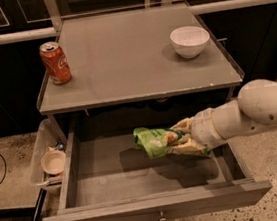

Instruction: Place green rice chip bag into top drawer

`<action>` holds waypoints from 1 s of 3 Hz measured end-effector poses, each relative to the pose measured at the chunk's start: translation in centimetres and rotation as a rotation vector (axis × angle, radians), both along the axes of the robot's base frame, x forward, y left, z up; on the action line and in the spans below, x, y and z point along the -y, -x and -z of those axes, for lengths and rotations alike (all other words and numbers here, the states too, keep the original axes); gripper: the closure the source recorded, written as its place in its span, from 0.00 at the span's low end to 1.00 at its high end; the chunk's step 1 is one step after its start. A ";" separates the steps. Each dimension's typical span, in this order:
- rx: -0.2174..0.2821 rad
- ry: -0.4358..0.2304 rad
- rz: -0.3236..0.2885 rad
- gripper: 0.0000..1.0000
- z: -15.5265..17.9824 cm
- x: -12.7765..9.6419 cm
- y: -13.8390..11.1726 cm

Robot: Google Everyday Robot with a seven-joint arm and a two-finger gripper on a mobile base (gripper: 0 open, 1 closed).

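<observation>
One bag and one open drawer make up the whole job here. The pincer [178, 138] is clamped on the right end of the green rice chip bag [150, 141], which it holds inside the opening of the top drawer [112, 181]. The bag is over the right half of the grey bottom and just below the front edge of the surface [137, 62].

The grasp takes only one end, so the crinkly foil juts out to the left unsupported. I judge that it could slide out of the grip early. If let go from too high, it could land on edge and stick up where it would foul the drawer when it closes. The wrist is close to the drawer's right wall and to the underside of the surface. A careless lowering or pull-back could knock either one and jolt the drawer. The light foil might also cling to a finger on release.

A shadow lies beneath the bag, but I cannot tell whether the bag is clear of the bottom or brushing it. Its right end is buried in the grip and its printing is unreadable. The drawer's back is in darkness, and the arm runs off the right edge. The soda can [55, 62] and white bowl [190, 40] stand on the surface, well apart from all this.
</observation>
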State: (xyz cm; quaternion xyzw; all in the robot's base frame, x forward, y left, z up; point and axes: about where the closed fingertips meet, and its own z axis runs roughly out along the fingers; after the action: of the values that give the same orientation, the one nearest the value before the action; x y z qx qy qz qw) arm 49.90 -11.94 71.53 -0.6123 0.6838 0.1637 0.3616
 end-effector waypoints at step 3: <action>-0.038 -0.010 0.072 0.82 8.0 -2.9 -2.0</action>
State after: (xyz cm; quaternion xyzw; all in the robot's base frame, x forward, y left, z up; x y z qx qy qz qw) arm 51.95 -9.01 63.56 -0.5824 0.7113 0.1656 0.3570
